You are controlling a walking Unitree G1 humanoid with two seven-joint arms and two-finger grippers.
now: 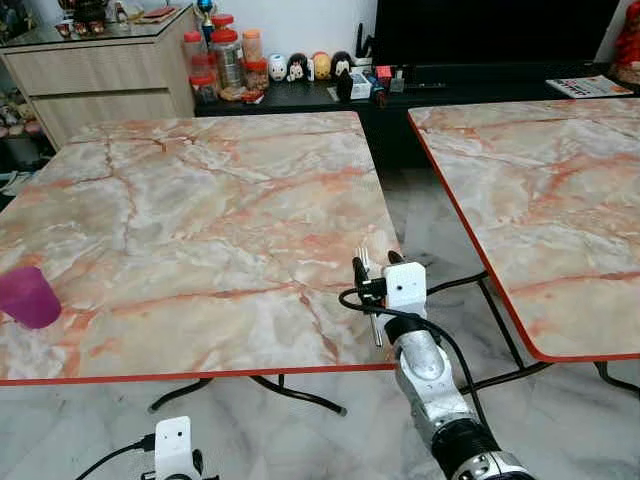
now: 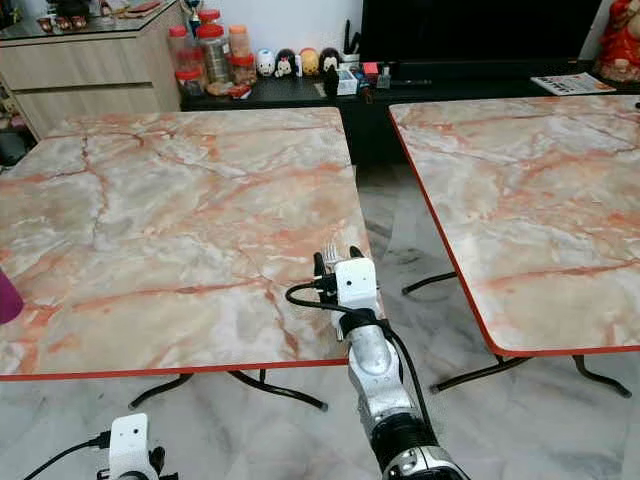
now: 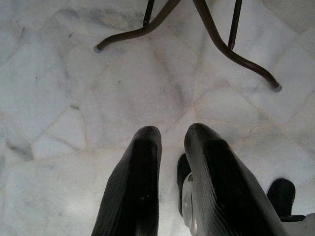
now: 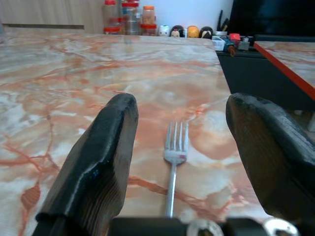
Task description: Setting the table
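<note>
Marble table (image 1: 200, 210), purple cup (image 1: 28, 297), fork (image 4: 173, 162)

Two marble-patterned, red-edged tables stand side by side, the near table (image 1: 200, 220) left, a second table (image 1: 540, 200) right; pale marble floor (image 1: 300, 430) beneath; a wooden cabinet (image 1: 100, 75) far left; a dark low shelf (image 1: 480, 75) behind.

Bright, even indoor light; soft sheen on the tables (image 1: 220, 200); sharp head views; near fingers (image 4: 98, 167) blurred, faint shadows.
</note>
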